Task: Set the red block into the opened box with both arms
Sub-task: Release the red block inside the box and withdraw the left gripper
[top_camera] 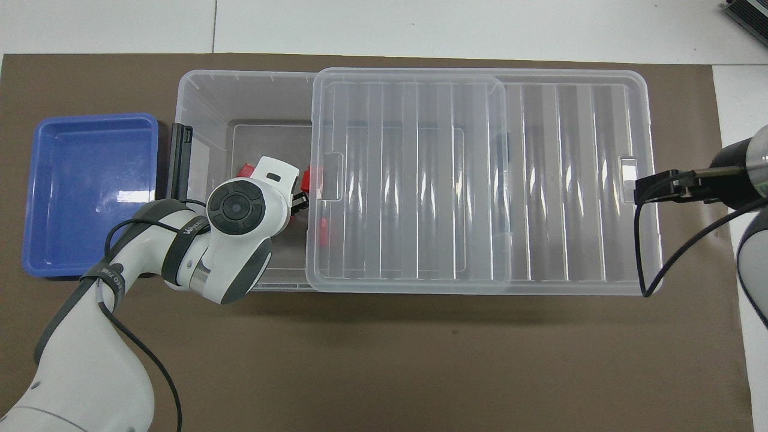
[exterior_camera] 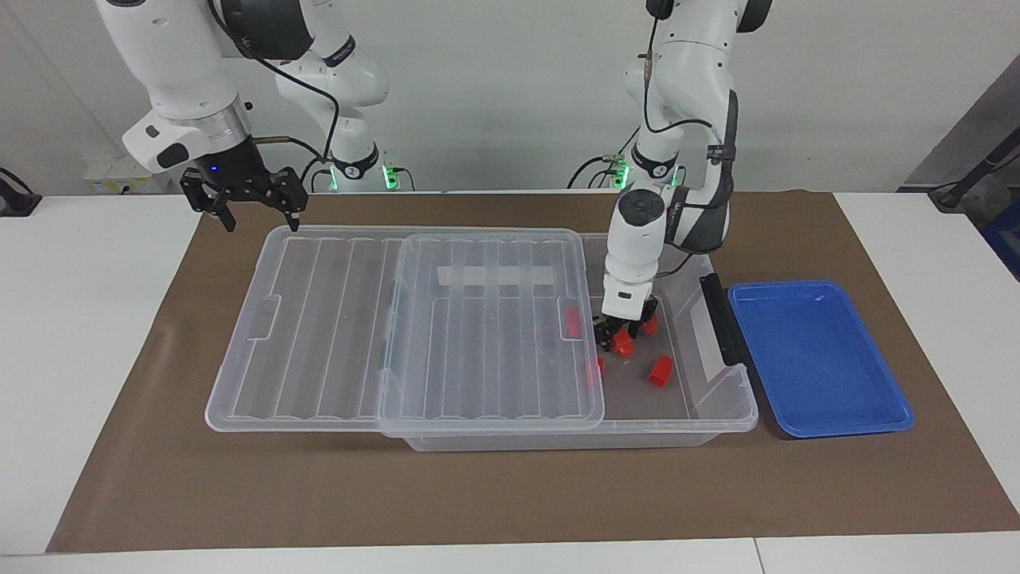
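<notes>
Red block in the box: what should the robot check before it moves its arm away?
1. Red block is down inside the box: ok.
2. Left gripper has let go of the block: ok.
3. Lid is slid aside, leaving the box open over the blocks: ok.
4. Right gripper waits open by the lid's corner, touching nothing: ok.
5. Blue tray sits beside the box, out of the way: ok.
</notes>
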Available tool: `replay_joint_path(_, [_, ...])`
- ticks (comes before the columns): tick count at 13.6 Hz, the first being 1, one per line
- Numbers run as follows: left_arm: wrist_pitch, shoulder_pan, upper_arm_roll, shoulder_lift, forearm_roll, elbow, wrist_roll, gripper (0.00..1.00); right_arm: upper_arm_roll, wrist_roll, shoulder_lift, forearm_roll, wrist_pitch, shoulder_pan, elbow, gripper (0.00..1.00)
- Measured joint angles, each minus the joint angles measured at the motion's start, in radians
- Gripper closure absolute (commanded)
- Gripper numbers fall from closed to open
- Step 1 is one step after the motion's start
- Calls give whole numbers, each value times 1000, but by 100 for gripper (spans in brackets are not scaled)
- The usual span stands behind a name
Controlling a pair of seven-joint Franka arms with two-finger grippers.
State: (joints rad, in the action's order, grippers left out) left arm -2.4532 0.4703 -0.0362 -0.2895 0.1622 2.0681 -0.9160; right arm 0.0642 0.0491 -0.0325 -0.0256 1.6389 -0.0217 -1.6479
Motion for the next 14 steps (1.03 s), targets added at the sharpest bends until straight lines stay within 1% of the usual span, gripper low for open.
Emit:
replay_joint_path(3, [125, 0, 1, 16, 0, -74, 2, 34, 0, 0, 0, 0, 0, 0, 0, 0])
replay_joint_path(5, [212, 0, 0, 48, 0, -121, 5, 34, 0, 0, 0, 0, 0, 0, 0, 0])
replay_joint_path(8, [286, 0, -4, 101, -1, -147, 6, 33, 0, 0, 0, 0, 0, 0, 0, 0])
replay_joint_path(10, [388, -10, -11, 130, -12, -187, 29, 32, 0, 0, 0, 0, 0, 0, 0, 0])
replay_joint_path(11, [470, -27, -16, 142, -34, -232, 75, 27, 0, 0, 0, 0, 0, 0, 0, 0])
replay_joint_path(12, [566, -50, -20, 152, -62, -295, 150, 0, 0, 0, 0, 0, 0, -1, 0, 0])
replay_joint_path(14, [736, -121, -29, 169, -86, -413, 363, 0, -1, 0, 0, 0, 5, -8, 0, 1])
